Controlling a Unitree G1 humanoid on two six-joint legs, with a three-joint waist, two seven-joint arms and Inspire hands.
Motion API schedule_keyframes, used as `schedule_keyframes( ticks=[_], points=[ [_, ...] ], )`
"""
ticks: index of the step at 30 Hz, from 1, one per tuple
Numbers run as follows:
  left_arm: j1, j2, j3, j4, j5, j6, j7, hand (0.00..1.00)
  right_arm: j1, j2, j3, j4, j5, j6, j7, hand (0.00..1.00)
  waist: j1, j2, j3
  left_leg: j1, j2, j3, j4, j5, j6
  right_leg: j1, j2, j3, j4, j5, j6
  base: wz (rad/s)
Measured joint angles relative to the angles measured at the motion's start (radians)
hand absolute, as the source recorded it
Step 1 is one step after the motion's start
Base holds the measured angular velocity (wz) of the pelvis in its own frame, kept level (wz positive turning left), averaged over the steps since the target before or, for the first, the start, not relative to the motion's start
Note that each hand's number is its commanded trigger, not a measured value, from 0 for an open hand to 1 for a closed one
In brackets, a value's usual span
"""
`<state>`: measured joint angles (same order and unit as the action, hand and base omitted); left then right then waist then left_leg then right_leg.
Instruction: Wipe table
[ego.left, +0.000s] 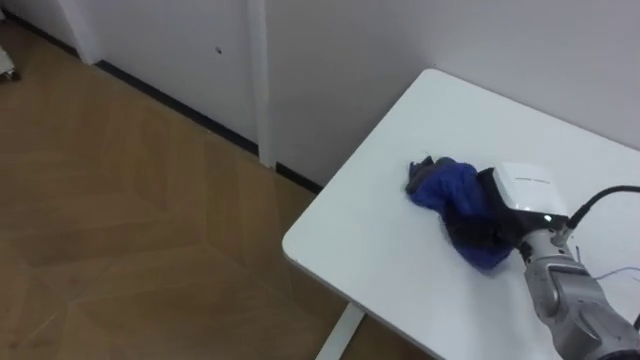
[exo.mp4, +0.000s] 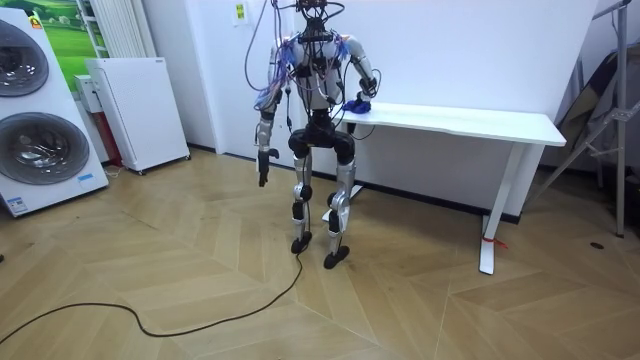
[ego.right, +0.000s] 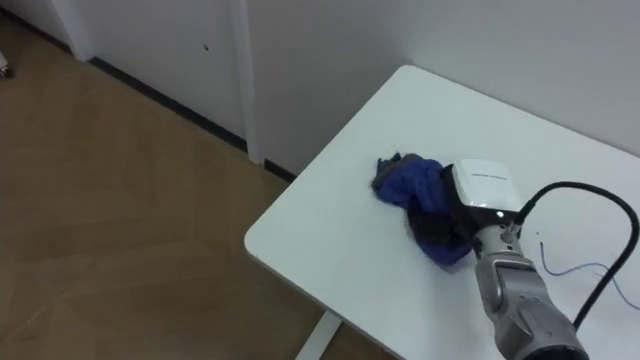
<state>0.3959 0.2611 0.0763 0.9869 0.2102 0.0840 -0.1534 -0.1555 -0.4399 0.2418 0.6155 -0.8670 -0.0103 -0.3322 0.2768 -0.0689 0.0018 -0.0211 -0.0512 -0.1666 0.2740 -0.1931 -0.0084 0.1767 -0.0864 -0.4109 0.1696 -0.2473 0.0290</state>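
Note:
A crumpled blue cloth (ego.left: 445, 185) lies near the left end of the white table (ego.left: 380, 230). My right hand (ego.left: 528, 190) rests on the cloth's right side, its dark fingers curled into the fabric, which bunches out in front of and beneath it. In the room view I stand at the table's end (exo.mp4: 470, 120) on that view's left, my right arm reaching onto the blue cloth (exo.mp4: 357, 103). My left hand (exo.mp4: 263, 165) hangs by my side with relaxed fingers, holding nothing.
The table's rounded corner (ego.left: 290, 245) drops off to wooden floor on my left. A white wall runs behind the table. A washing machine (exo.mp4: 30, 110) and a white cabinet (exo.mp4: 135, 110) stand off at the room view's left, a metal frame (exo.mp4: 600, 120) at its right.

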Motion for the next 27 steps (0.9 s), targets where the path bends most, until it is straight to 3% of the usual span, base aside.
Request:
schedule_keyframes(
  ticks=[4,8,9,11,15,21,25,27],
  points=[
    [-0.003,-0.009,0.001,0.0,-0.002,-0.001,0.019,0.0,0.028,0.001,-0.032,0.0,0.026,-0.037,-0.038,1.0,-0.027,0.004,-0.0018,0.001,-0.002,0.002,-0.007,0.002,0.002,0.0,-0.002,0.003,0.0,0.001,0.001,0.05],
    [-0.015,-0.009,0.001,-0.001,-0.004,-0.001,0.046,0.0,0.077,0.005,-0.043,0.002,0.105,-0.047,-0.078,1.0,-0.05,0.009,-0.0002,0.016,-0.002,0.007,-0.009,0.002,0.002,0.015,-0.003,0.012,-0.002,0.002,0.003,0.02],
    [-0.025,-0.01,0.001,-0.002,-0.004,-0.002,0.058,0.0,0.094,0.009,-0.053,0.002,0.127,-0.054,-0.091,1.0,-0.056,0.011,-0.0019,0.019,0.002,0.034,-0.01,0.002,0.003,0.018,-0.004,0.018,-0.001,0.002,0.003,0.0],
    [-0.04,-0.013,0.001,-0.001,-0.003,-0.004,0.074,0.0,0.111,0.024,-0.071,0.007,0.139,-0.063,-0.106,1.0,-0.059,0.015,-0.0021,0.03,0.004,0.048,-0.016,0.003,0.005,0.025,-0.005,0.024,-0.001,0.002,0.003,-0.07],
    [-0.038,-0.039,0.0,0.005,-0.002,0.001,0.111,0.0,0.145,0.101,-0.128,0.05,0.141,-0.078,-0.177,1.0,-0.099,0.031,-0.0101,0.062,0.002,0.069,-0.019,0.002,0.008,0.056,-0.012,0.024,0.0,0.002,0.007,-0.02],
    [-0.055,-0.077,-0.028,0.017,-0.003,0.026,0.166,0.0,0.15,0.146,-0.107,0.076,0.202,-0.062,-0.224,1.0,-0.105,0.061,-0.0213,0.094,0.008,0.114,-0.038,-0.002,0.015,0.07,-0.014,0.064,0.001,0.001,0.015,-0.23],
    [-0.059,-0.091,-0.028,0.021,-0.003,0.047,0.172,0.0,0.139,0.191,-0.106,0.033,0.213,-0.015,-0.21,1.0,-0.108,0.071,-0.0185,0.1,0.021,0.144,-0.036,-0.006,0.015,0.062,-0.007,0.1,0.004,0.005,0.014,-0.22],
    [-0.059,-0.094,-0.025,0.001,-0.004,0.061,0.172,0.0,0.136,0.194,-0.113,0.007,0.241,0.0,-0.189,1.0,-0.106,0.073,-0.0188,0.094,0.024,0.153,-0.036,-0.007,0.014,0.05,-0.004,0.113,0.005,0.006,0.011,-0.17]
  ],
)
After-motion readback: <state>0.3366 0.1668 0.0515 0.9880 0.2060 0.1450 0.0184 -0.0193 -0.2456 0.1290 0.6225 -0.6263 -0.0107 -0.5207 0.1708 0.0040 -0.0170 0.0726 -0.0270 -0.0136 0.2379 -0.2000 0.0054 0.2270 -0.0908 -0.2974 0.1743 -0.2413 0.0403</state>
